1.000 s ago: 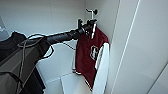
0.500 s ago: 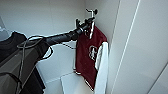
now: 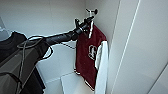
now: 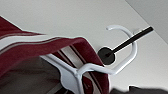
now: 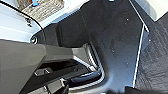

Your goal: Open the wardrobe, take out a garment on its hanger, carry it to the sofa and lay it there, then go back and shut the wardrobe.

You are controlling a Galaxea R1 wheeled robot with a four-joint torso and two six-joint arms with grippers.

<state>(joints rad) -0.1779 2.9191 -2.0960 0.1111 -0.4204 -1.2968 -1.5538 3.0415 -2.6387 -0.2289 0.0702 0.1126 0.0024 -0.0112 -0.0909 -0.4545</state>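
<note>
White hanger [image 4: 100, 68] hooks the wardrobe [image 3: 140, 45] peg; garment [image 3: 90, 57] hangs below. Left hand [image 3: 83, 25] at the hanger, grip unreadable. Pull sideways and the hook snags, jacket slides off.

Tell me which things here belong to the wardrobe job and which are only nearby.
For the job:
- dark red varsity jacket with white sleeves
- thin white hanger with curved hook
- white wardrobe interior
- left gripper, at the hanger
- black rod under the hook

Only nearby:
- black T-shirt
</note>
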